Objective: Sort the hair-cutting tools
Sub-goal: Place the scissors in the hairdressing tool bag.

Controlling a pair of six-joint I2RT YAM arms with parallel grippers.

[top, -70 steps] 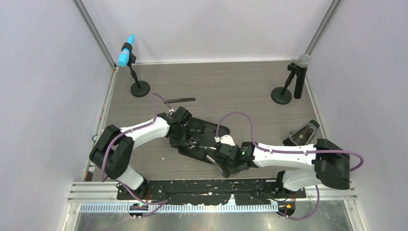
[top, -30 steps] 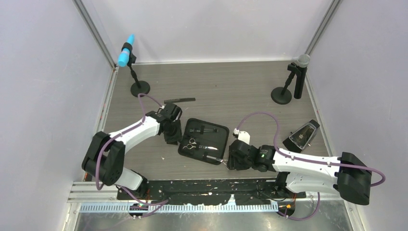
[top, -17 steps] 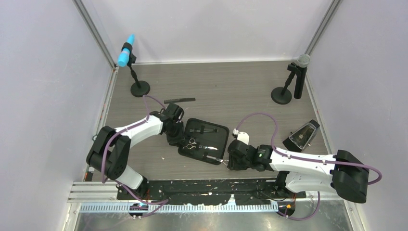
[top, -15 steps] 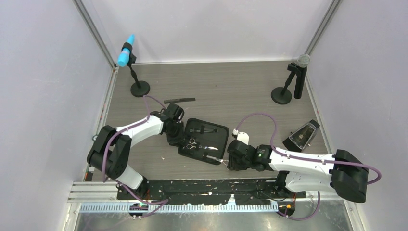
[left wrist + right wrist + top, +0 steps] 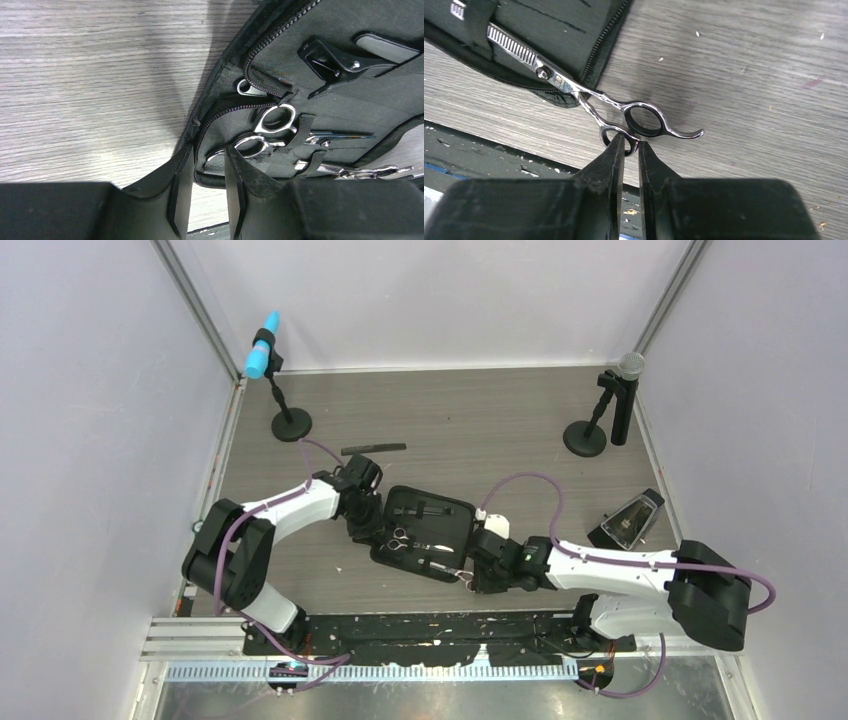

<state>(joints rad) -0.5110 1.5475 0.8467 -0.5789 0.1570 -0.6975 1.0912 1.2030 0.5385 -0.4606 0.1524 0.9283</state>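
Right gripper jaws clamped on toothed scissors ring at case edge. Left gripper jaws partly open at case rim.

Pale lilac walls; grey wood-grain table; metal corner posts.

no readable text, labels, brands or numbers in any view, faint mark near the pivot of the thinning scissors in the right wrist view, too small and blurred to read, zip case fabric plain
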